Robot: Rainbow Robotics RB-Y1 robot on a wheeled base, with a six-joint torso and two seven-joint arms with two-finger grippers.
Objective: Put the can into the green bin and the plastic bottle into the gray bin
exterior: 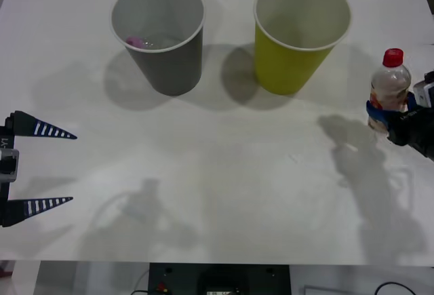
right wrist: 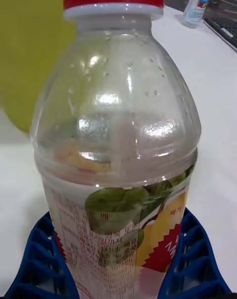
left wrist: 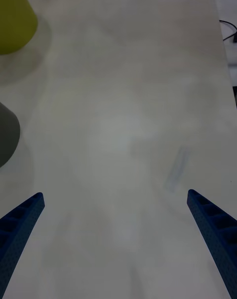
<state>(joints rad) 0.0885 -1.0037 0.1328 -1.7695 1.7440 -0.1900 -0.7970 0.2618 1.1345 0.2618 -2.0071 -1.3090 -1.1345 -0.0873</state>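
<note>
Bins stand side by side at the far side of the table [exterior: 224, 193]: the gray bin [exterior: 163, 37] to the left, the green bin [exterior: 298, 37] to the right, both upright and apart. Something pinkish lies inside the gray bin, too small to make out. Right of the green bin, near the table's right edge, the bottle [exterior: 389, 88] is held upright above the table with its red cap on, clamped low on its label between the blue fingers [right wrist: 190, 259] of the right gripper [exterior: 385, 115], whose arm is cut off by the picture's edge. Well left of the gray bin and nearer the robot, the left gripper [exterior: 47, 167] hovers with fingers spread wide, holding nothing.
</note>
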